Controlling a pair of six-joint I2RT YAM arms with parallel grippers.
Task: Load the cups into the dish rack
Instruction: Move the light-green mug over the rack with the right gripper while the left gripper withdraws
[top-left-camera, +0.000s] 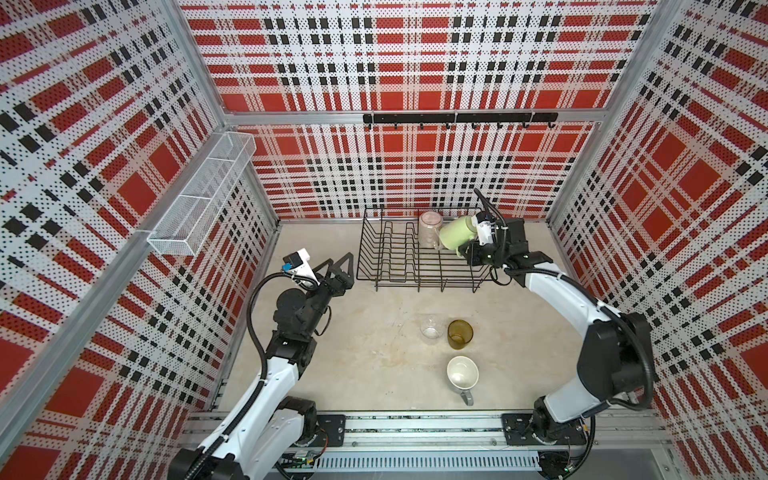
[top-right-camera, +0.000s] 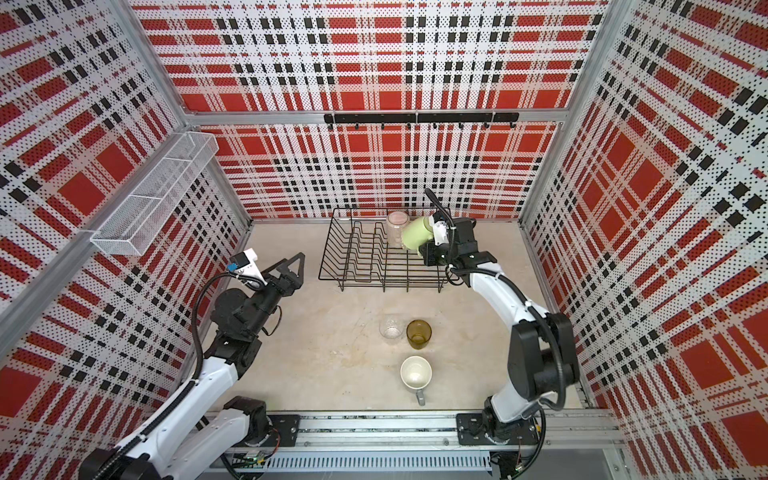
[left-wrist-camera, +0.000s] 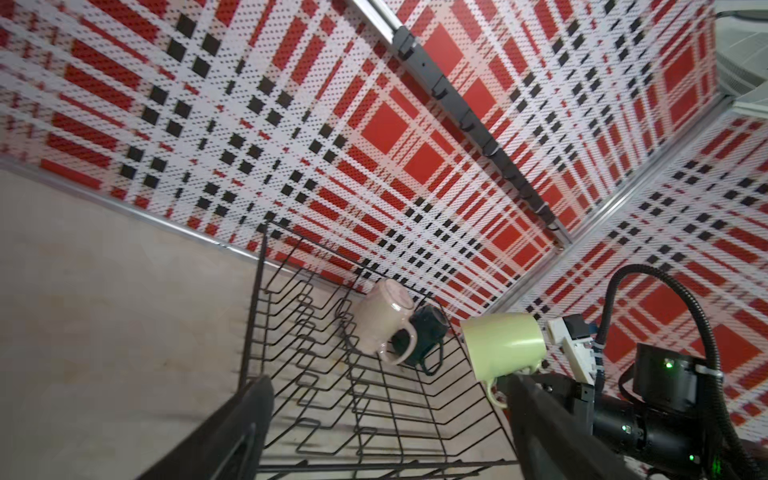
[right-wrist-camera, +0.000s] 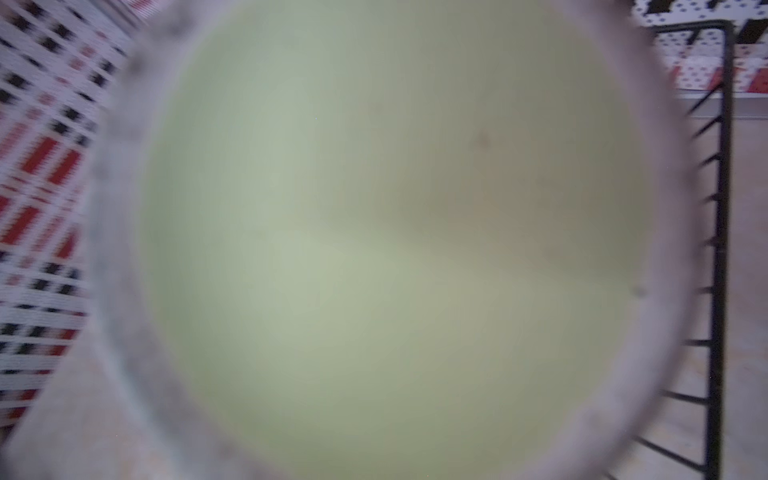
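**Two cups racked, a third going in, three waiting**

Nearest to me, the grey mug (top-left-camera: 462, 374) is standing upright on the pale, mottled table (top-left-camera: 374, 353), its glossy cream inside showing and its handle pointing toward me. Just beyond it, the amber tumbler (top-left-camera: 459, 333) and the small clear glass (top-left-camera: 431, 329) are sitting side by side, both straight-walled, see-through and without handles. I judge these three as not yet loaded.

Farther out on the left, my left gripper (top-left-camera: 338, 266) is hovering empty, jaws spread wide, just beside the dish rack (top-left-camera: 399, 266). The rack is thin black wire, with upright loops and raised sides.

At its far end the pale pink mug (left-wrist-camera: 382, 320) is resting base up, and the dark teal mug (left-wrist-camera: 428, 332) is lying against it. Both look like smooth glazed ceramic.

At the far right, my right gripper (top-left-camera: 467, 251) is clamping the handle of the light green mug (top-left-camera: 455, 235), tipping it sideways over the rack, close beside the pink one. I reckon I am about halfway.
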